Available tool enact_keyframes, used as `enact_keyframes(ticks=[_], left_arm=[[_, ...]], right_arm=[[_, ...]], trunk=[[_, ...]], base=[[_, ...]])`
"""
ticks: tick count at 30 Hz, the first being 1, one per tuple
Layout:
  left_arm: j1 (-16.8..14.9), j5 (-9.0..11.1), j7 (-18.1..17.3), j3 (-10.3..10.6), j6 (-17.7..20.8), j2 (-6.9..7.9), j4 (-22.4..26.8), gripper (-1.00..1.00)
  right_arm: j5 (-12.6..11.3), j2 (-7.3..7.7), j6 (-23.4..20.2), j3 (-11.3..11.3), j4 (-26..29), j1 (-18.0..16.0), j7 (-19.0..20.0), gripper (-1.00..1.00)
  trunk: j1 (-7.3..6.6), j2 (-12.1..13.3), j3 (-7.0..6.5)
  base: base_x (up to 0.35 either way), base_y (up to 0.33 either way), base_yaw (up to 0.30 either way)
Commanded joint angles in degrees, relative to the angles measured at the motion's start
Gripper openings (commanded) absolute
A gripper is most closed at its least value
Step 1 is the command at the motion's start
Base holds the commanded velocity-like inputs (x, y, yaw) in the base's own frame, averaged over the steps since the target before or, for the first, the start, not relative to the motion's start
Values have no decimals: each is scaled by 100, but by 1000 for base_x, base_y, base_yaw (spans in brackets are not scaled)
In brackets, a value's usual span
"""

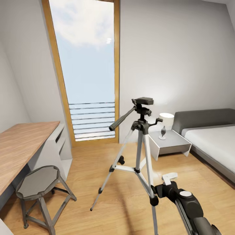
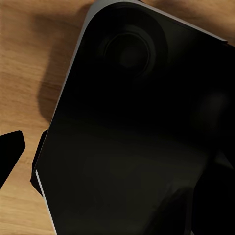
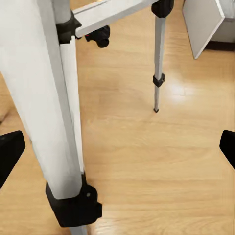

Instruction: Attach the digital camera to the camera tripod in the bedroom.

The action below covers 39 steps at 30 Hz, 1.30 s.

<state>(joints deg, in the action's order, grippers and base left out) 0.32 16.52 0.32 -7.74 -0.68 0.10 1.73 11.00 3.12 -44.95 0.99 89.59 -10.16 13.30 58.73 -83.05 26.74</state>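
Observation:
The camera tripod (image 1: 142, 125) stands on the wood floor in the middle of the bedroom, silver legs spread, with a bare black head (image 1: 143, 101) and a pan handle pointing left. My right gripper (image 1: 168, 179) hangs low beside the tripod's near leg (image 3: 54, 98), open, with that leg close by and not gripped. In the right wrist view the right gripper (image 3: 119, 149) shows dark fingertips (image 3: 10, 152) at both edges. My left gripper (image 2: 117, 154) looks down at a large black rounded body over the floor, one fingertip (image 2: 11, 149) set wide. The digital camera is out of view.
A wooden desk (image 1: 19, 143) and a grey stool (image 1: 39, 181) are at the left. A white nightstand (image 1: 169, 145) with a lamp (image 1: 165, 122) and a grey bed (image 1: 212, 140) stand at the right. A tall window (image 1: 88, 65) is behind the tripod.

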Motion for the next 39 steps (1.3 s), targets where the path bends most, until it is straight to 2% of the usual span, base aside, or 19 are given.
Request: enact_keyframes(ticks=[1,2,3,6,7,13,28,34,39], left_arm=[[3,0,3,-43,-5,-2,11,100],[3,0,3,-43,-4,-2,11,100],[3,0,5,-43,-4,-2,12,100],[3,0,6,-43,-4,-2,11,100],[3,0,4,-43,-3,-2,11,100],[3,0,7,-43,-2,-2,12,100],[3,0,9,-43,-3,-2,12,100],[3,0,9,-43,-5,-2,11,100],[3,0,8,-43,-6,-2,12,100]], right_arm=[[62,-21,-69,6,6,-62,40,100],[61,-76,-149,6,6,-158,41,100],[61,-239,-294,7,6,-338,35,100],[61,-370,-364,8,1,-450,34,100],[61,-499,-400,7,-1,-540,33,100],[73,-675,-456,9,-30,-713,33,100],[76,-748,-635,10,-34,-870,37,100],[64,-756,-685,8,-44,-1193,34,100],[61,-797,-939,7,-43,-1505,32,100]], trunk=[[0,-3,5],[0,-3,5],[0,-3,5],[0,-3,5],[0,-3,5],[0,-3,5],[0,-3,5],[0,-3,5],[0,-3,5]], base=[[0,0,0],[0,0,0],[0,0,0],[0,0,0],[0,0,0],[0,0,0],[0,0,0],[0,0,0],[0,0,0]])
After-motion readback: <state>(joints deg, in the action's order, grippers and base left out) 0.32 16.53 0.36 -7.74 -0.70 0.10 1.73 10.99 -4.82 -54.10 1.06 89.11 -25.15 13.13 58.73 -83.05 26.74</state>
